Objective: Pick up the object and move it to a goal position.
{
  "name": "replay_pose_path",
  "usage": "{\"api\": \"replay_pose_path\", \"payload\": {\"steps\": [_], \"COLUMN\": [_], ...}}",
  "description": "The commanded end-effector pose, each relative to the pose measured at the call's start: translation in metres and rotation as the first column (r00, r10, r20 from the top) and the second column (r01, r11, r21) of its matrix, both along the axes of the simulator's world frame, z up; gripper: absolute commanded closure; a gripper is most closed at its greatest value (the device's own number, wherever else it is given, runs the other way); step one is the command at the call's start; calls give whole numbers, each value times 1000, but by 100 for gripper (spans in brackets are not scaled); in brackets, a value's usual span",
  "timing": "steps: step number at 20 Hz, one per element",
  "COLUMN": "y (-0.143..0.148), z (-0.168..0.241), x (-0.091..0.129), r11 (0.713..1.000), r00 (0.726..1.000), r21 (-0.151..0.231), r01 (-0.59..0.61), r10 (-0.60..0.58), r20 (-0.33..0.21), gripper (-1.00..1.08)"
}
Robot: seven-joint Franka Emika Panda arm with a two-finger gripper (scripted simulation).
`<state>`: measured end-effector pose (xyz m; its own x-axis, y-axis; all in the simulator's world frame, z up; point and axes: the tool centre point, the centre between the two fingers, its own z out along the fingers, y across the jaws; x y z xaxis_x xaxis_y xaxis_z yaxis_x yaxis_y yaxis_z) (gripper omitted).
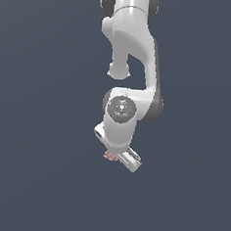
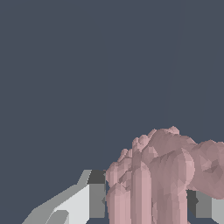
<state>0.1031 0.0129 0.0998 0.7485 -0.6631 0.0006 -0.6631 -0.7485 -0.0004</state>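
Tiny dusty-pink lump (image 2: 162, 175), irregular, lobed, vertical ridges down its face. Sits between fingers (image 2: 97, 194) of white robot hand (image 1: 115, 156), fingers closed against both sides. In exterior view, pink just peeks beneath hand, against plain dark backdrop.

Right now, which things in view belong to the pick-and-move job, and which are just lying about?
Part of the job:
- pink lump, sitting between the jaws
- gripper, on the white arm

Just lying about:
- nothing visible; only plain dark background
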Motion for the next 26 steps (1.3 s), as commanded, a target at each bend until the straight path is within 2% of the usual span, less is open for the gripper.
{"api": "replay_pose_path", "payload": {"steps": [1, 20, 26], "y": [22, 185, 220], "z": [20, 167, 198], "x": [-5, -39, -44], "r11": [1000, 1000, 1000], "r00": [1000, 1000, 1000], "r21": [0, -1, -1], "r01": [-1, -1, 0], "r10": [1, 1, 0], "r20": [1, 0, 0], "gripper": [108, 108, 108]}}
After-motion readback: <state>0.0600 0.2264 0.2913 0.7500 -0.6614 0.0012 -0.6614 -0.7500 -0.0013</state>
